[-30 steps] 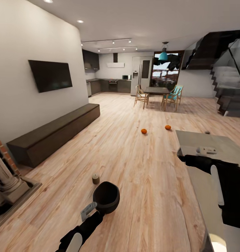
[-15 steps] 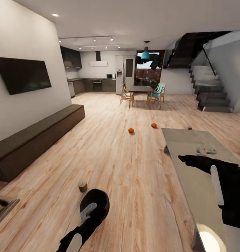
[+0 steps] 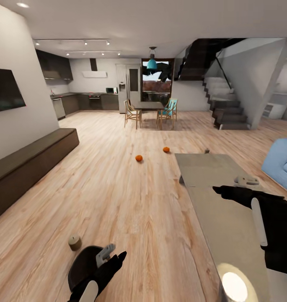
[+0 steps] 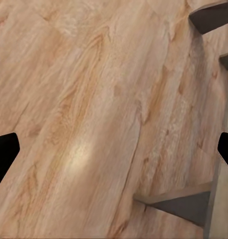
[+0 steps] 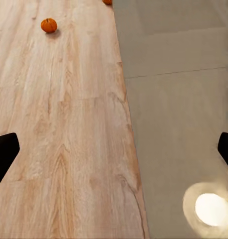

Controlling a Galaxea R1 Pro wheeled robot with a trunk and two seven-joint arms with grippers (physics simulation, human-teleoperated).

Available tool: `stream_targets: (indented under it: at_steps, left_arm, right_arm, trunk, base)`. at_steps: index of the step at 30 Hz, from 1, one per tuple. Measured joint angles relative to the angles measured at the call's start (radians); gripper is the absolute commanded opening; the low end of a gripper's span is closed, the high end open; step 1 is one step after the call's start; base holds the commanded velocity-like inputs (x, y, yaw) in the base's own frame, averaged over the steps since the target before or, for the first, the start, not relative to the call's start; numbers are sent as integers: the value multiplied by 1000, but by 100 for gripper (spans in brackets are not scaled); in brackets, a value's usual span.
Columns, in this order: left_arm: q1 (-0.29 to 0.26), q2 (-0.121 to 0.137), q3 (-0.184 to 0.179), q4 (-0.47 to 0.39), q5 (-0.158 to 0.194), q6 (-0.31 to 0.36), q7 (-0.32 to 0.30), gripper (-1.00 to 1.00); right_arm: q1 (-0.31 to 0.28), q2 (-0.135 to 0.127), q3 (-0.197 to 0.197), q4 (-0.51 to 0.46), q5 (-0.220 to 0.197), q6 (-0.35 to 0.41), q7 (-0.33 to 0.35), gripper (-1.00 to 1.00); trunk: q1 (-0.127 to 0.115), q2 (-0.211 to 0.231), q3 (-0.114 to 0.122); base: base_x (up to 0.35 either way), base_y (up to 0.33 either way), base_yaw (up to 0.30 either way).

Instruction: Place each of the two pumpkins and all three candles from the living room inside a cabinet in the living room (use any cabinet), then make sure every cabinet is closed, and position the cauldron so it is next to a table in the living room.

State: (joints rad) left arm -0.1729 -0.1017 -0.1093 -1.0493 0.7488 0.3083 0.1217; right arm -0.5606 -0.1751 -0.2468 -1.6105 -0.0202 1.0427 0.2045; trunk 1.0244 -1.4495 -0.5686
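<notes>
Two orange pumpkins (image 3: 138, 158) (image 3: 166, 149) lie on the wood floor mid-room; the right wrist view has one pumpkin (image 5: 49, 25) far ahead and the other pumpkin (image 5: 108, 1) cut by the frame edge. A stubby candle (image 3: 74, 241) stands on the floor by the black cauldron (image 3: 81, 265), which my left arm partly hides. My left gripper (image 3: 112, 256) (image 4: 114, 152) hangs open just right of the cauldron, over bare floor. My right gripper (image 3: 218, 189) (image 5: 114, 149) is open above the edge of the grey table (image 3: 210, 176) (image 5: 178, 99). The long dark cabinet (image 3: 30, 161) runs along the left wall.
A small grey object (image 3: 207, 150) sits at the table's far end. A blue sofa (image 3: 281, 163) is at the right, stairs (image 3: 227, 111) behind it, a dining table with chairs (image 3: 149, 111) and the kitchen far back. A TV (image 3: 5, 90) hangs over the cabinet.
The camera has swung to the right, so the whole scene slid left; the fireplace left the picture and the sofa came in. Both arms hold the same pose.
</notes>
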Motion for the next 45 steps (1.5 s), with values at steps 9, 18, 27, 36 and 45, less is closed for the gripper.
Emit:
stream_targets:
  at_steps: [9, 18, 27, 36, 45]
  left_arm:
    - [0, 0, 1, 1, 1, -1, 0, 100]
    - [0, 1, 2, 1, 1, -2, 0, 100]
    - [0, 2, 2, 2, 0, -1, 3, 100]
    - [0, 2, 2, 2, 2, -1, 1, 100]
    - [0, 2, 2, 2, 2, 0, -1, 100]
  right_arm:
    - [1, 1, 2, 0, 2, 0, 1, 100]
    - [1, 3, 2, 0, 2, 0, 0, 100]
    - [1, 3, 2, 0, 2, 0, 1, 100]
    - [2, 3, 2, 0, 2, 0, 1, 100]
    - [2, 6, 3, 0, 2, 0, 1, 100]
  trunk:
    - [0, 0, -2]
    - [0, 0, -3]
    - [0, 0, -3]
    - [1, 0, -3]
    - [1, 0, -3]
  base:
    - [338, -28, -81]
    - [333, -39, -6]
    - [254, -197, 0]
    - [47, -43, 0]
    - [22, -9, 0]
